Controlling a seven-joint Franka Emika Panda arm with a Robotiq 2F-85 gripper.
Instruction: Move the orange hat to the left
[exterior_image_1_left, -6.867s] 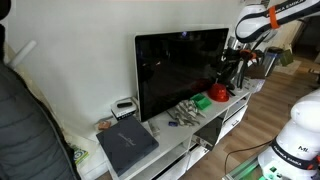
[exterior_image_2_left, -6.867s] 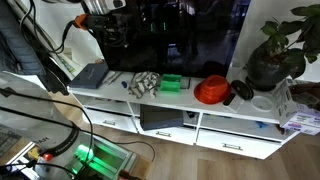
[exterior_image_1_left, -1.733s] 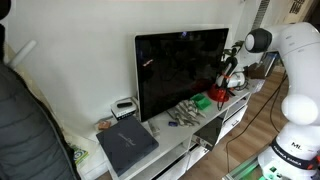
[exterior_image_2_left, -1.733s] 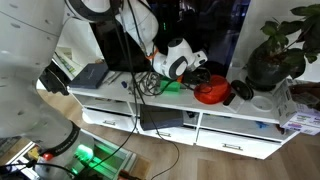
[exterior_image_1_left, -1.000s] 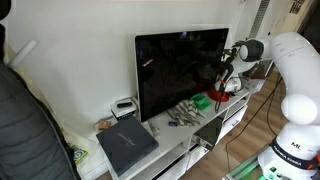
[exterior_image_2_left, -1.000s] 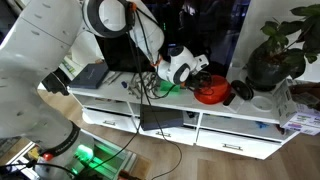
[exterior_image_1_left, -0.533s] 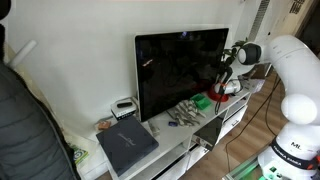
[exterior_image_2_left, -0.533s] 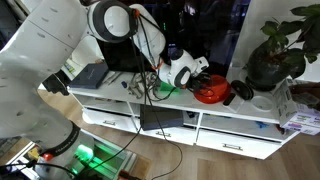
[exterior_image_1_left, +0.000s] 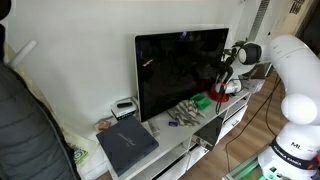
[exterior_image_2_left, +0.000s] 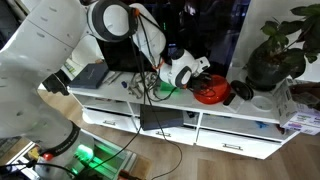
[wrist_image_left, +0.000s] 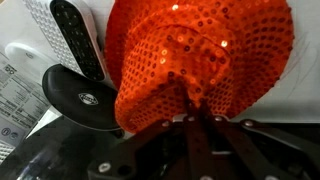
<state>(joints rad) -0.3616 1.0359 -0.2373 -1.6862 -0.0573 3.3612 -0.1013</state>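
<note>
Orange sequins: orange hat puckered in my claw, jaws pinched shut on a fold | step: grasp, I judged | next: lift slightly, carry left along table

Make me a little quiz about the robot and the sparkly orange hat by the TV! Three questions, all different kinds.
1. Pick one: in the wrist view, what lies just beside the orange hat? A a banana, B a remote control, C a shoe.
2. True or false: the TV is showing a cartoon.
3. Fill the gap: in an exterior view, the leafy plant stands on top of the white ___.

Key: 1 B. 2 False, the screen is dark. 3 cabinet.
</note>
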